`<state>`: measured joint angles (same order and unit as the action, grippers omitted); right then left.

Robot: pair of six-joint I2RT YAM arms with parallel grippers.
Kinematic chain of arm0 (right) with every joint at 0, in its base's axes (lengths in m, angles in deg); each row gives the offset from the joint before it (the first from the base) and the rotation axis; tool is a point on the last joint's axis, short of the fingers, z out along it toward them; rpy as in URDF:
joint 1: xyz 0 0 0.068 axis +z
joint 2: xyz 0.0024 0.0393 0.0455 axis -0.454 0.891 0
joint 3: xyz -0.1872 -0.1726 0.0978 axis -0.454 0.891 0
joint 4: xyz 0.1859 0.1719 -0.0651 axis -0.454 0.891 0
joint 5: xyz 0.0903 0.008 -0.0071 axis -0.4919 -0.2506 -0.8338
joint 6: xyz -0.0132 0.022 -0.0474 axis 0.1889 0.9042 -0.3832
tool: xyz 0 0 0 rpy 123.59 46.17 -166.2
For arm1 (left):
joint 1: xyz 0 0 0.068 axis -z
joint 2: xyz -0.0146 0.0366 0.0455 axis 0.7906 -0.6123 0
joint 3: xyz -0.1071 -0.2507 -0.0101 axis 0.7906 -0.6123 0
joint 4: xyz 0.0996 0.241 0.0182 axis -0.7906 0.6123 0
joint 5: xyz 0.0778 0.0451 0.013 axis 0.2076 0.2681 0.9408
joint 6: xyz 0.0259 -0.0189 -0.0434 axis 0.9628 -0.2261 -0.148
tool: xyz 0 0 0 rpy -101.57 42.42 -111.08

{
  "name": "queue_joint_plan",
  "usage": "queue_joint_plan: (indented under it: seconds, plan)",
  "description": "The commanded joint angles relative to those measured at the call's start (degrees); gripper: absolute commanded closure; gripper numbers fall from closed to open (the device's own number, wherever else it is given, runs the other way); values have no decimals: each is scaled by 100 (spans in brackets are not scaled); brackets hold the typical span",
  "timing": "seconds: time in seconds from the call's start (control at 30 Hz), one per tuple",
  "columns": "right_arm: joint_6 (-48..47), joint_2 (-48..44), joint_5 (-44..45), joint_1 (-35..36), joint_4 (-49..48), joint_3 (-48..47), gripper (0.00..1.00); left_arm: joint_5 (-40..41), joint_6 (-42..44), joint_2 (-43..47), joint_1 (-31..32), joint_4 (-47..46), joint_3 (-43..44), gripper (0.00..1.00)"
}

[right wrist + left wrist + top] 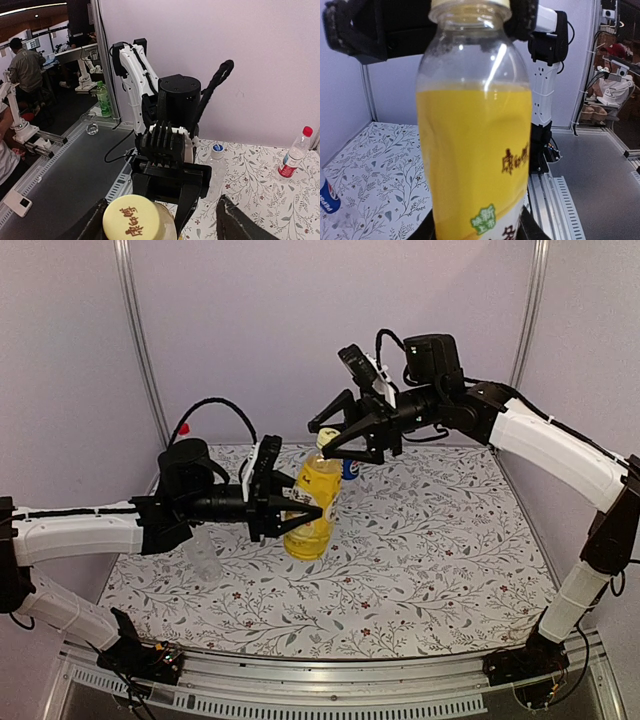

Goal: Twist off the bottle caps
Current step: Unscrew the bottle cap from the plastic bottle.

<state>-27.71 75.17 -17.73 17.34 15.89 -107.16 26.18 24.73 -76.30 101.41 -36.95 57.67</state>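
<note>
Soft, even light; faint shadows; glare streak on the close, blurry yellow bottle (475, 150)

Left gripper (298, 508) clamps the bottle (320, 480) from the side; right gripper (338, 440) hangs above it, jaws apart.

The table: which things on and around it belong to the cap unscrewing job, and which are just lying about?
Job: yellow bottle in left gripper, right gripper above.
Lying about: blue-label bottle; plain clear bottle; red-capped bottle; green bottle on neighbouring bench; floral table cover.
</note>
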Motion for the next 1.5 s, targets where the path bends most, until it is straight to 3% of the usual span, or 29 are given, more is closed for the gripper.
queue_joint_plan:
  seconds: [0.0,0.13,0.33,0.5,0.77,1.17,1.47]
  plan:
    - [318,-108,649,-57,-361,260,20,567,144,41,4,-62,59,78]
    - [1236,-405,1549,-57,-923,467,10,1584,201,37,22,198,134,78]
    - [2769,-571,3105,-22,-1590,655,9,3010,192,-31,227,697,334,77]
    - [2996,-532,4441,240,-1402,511,9,3564,239,-54,340,879,414,77]
    - [3139,-95,4431,406,-1160,247,15,3942,314,-49,398,938,444,77]
    - [3144,34,4318,444,-1203,327,35,4048,350,-31,410,969,441,77]
    - [3143,-103,4265,444,-1349,474,38,4074,377,-43,427,981,441,77]
